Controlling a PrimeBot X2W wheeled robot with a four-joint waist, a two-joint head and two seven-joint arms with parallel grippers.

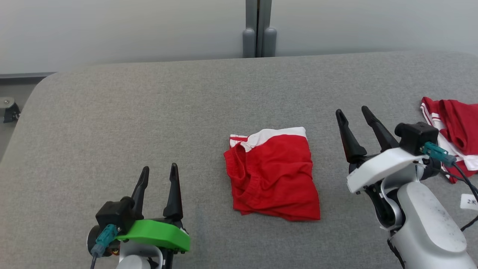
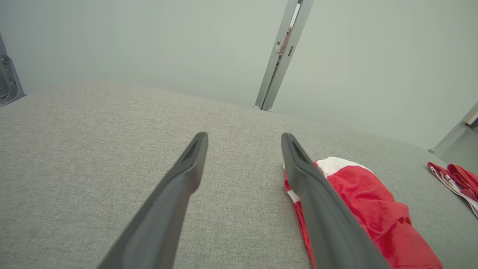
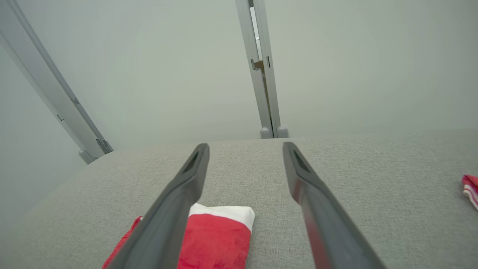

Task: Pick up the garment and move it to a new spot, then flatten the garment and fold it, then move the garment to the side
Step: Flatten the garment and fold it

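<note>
The garment point(image 1: 272, 173) is a red piece with a white band along its far edge, lying folded in a rough square on the grey table point(image 1: 149, 112) near the middle. My left gripper point(image 1: 159, 172) stands open to its left, near the front edge, holding nothing. My right gripper point(image 1: 352, 113) hovers open just right of the garment, fingers empty and apart from the cloth. In the left wrist view the garment point(image 2: 369, 209) lies behind the right finger. In the right wrist view the garment point(image 3: 220, 235) lies low, between the fingers and partly behind the left one.
A second red and white garment point(image 1: 450, 130) lies folded at the table's right edge, behind my right wrist. A small white label point(image 1: 468, 201) sits near it. A grey post point(image 1: 258, 28) stands behind the table's far edge.
</note>
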